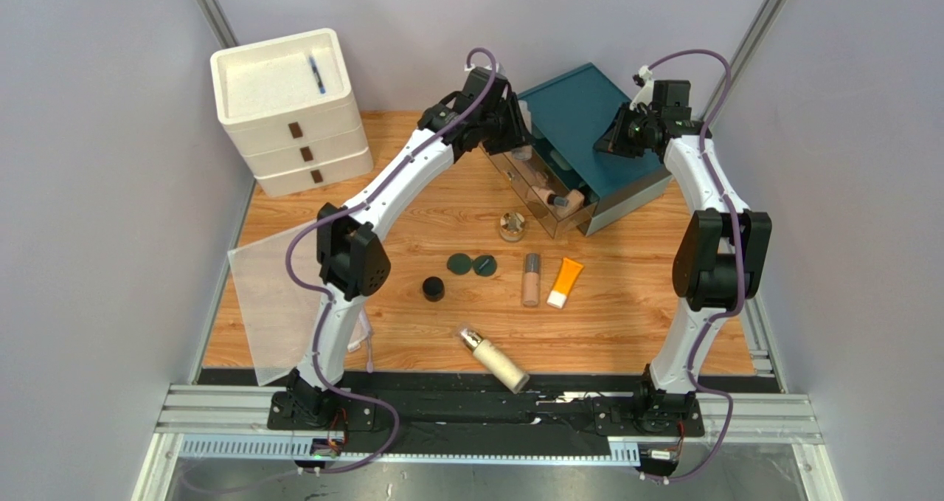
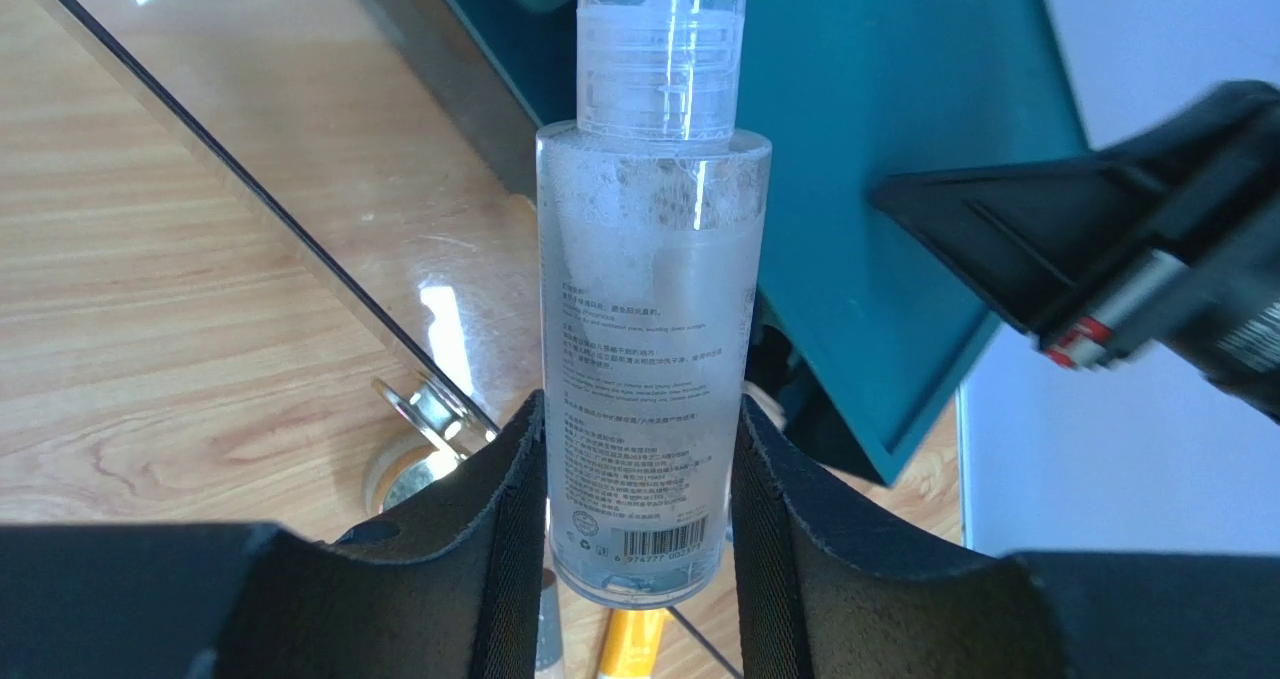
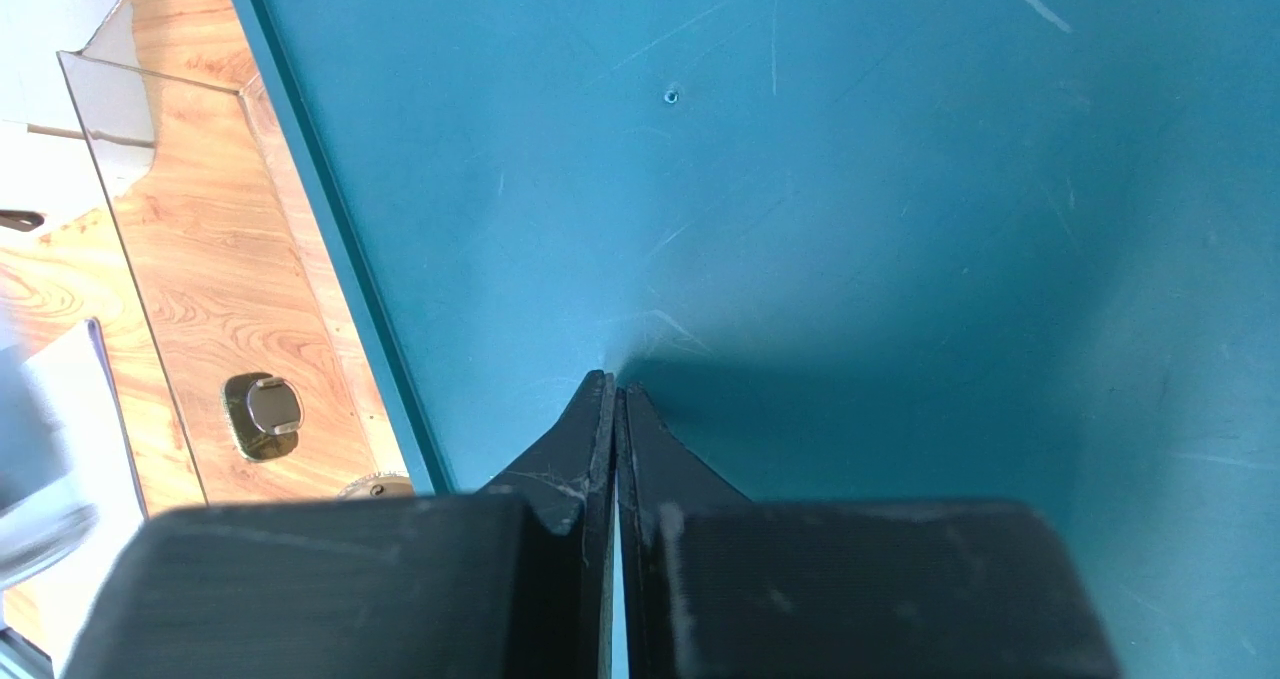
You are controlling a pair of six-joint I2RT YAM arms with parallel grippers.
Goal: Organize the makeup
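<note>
The left tool (image 2: 637, 432) grips a clear bottle (image 2: 654, 304) by its lower body, cap outward, near the open clear drawer (image 1: 532, 186) of a teal box (image 3: 902, 184). The right tool (image 3: 616, 394), fingers pressed together, has its tips against the box's top. An orange tube (image 1: 565, 281), beige bottle (image 1: 532, 279), 2 dark green compacts (image 1: 460, 263), black jar (image 1: 433, 289) and cream pump bottle (image 1: 495, 359) lie on the tabletop (image 1: 632, 324).

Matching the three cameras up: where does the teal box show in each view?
Top external: teal box at the far side, right of centre.
Left wrist: upper right, behind the clear bottle that the left tool holds.
Right wrist: its top fills most of the picture, under the shut right tool.
Shared landmark: the clear drawer pulled out at the box's edge, seen in all three.
</note>
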